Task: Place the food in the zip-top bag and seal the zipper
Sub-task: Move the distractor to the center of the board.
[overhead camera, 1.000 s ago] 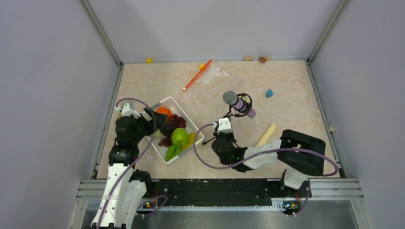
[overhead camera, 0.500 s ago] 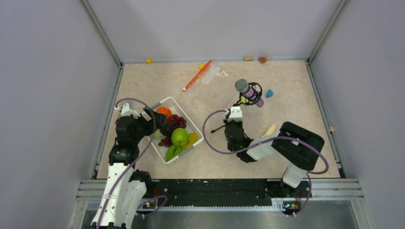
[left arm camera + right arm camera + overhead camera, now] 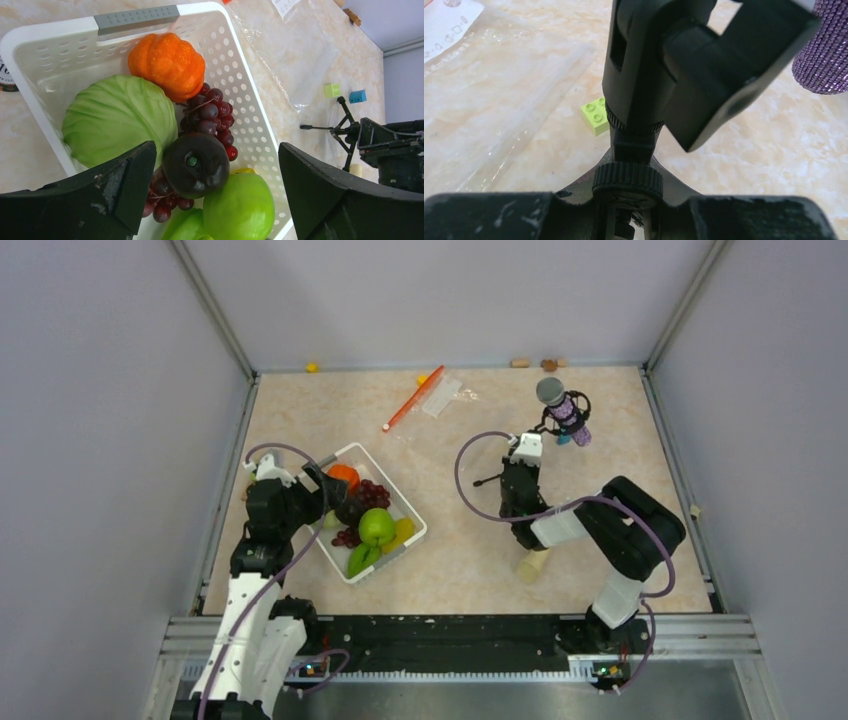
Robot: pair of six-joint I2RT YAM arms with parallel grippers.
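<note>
**Food in the basket, bag flat and well apart**

All the food (image 3: 196,164) lies heaped in the white basket (image 3: 240,75) at the left of the counter (image 3: 450,570). It is an orange pumpkin-like piece, a pale green cabbage, a grape bunch, a dark round fruit and green apples, all touching one another. The left jaws hang wide apart just above the heap and hold nothing.

The pieces look like smooth, hard toys, probably light and a little slippery. The dark fruit on top is the easiest to take, gripped across its widest part. The grapes are knobbly and may flex or snag on their neighbours.

The bag (image 3: 443,397) lies flat and empty near the far edge, well apart from the basket. I cannot tell whether its mouth is open or sealed. It is thin, clear and floppy, so it will likely slide and collapse when pinched. The zipper (image 3: 411,399) looks like its stiffest part, which makes the mouth edge beside it the sensible place to take hold.

The right jaws are clamped on the stem of a mic stand (image 3: 560,415), near a green block (image 3: 596,116).
</note>
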